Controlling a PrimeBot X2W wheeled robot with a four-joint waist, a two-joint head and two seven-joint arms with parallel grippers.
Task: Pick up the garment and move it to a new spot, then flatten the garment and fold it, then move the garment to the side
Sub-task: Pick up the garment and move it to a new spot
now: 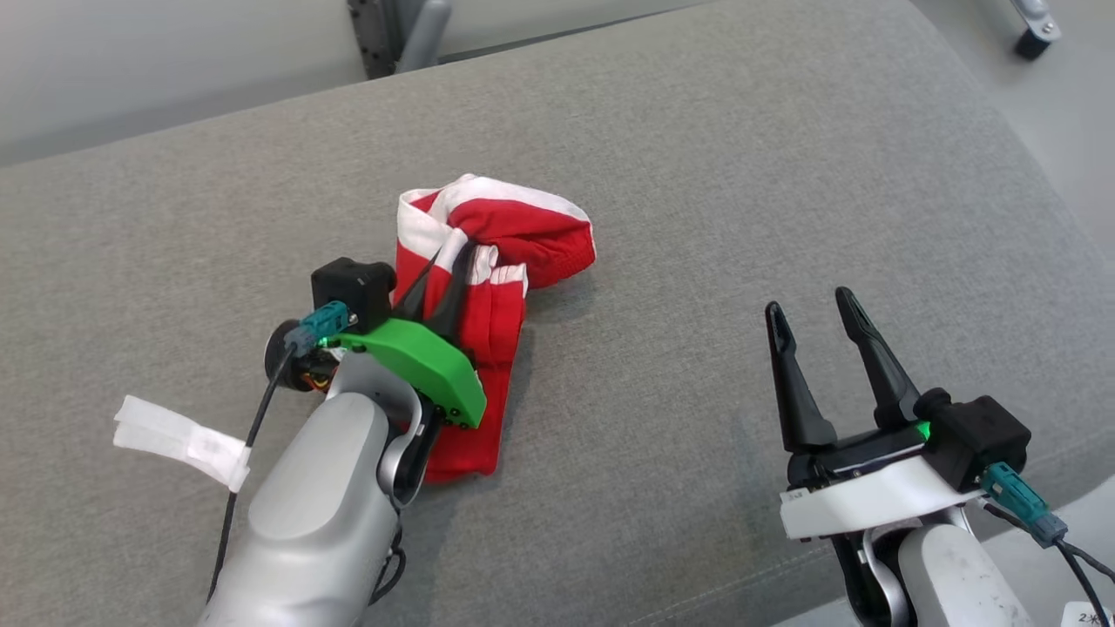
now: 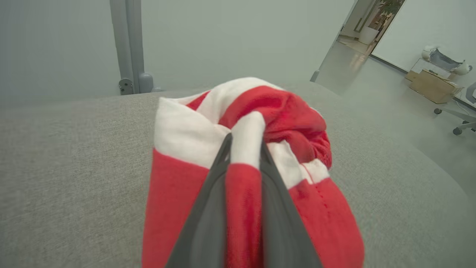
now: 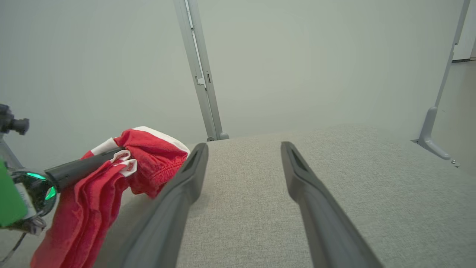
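A crumpled red garment [image 1: 505,252] with white bands lies bunched on the grey upholstered surface [image 1: 697,174], left of centre in the head view. My left gripper [image 1: 453,252] is shut on a fold of it; in the left wrist view the two dark fingers [image 2: 208,193] pinch a red-and-white strip of the garment [image 2: 260,111] between them. The cloth hangs down from the grip, as the right wrist view shows the garment [image 3: 148,160] draped below the left fingers [image 3: 81,167]. My right gripper [image 1: 814,309] stands open to the right, apart from the cloth, its fingers [image 3: 186,178] spread over bare fabric.
A white strip of tape is wrapped around my left arm's cable at the lower left. The surface's rounded front edge [image 1: 1002,514] runs by my right wrist. Grey metal posts [image 3: 200,74] stand behind the far edge. A chair's castor [image 1: 1035,39] is on the floor at the far right.
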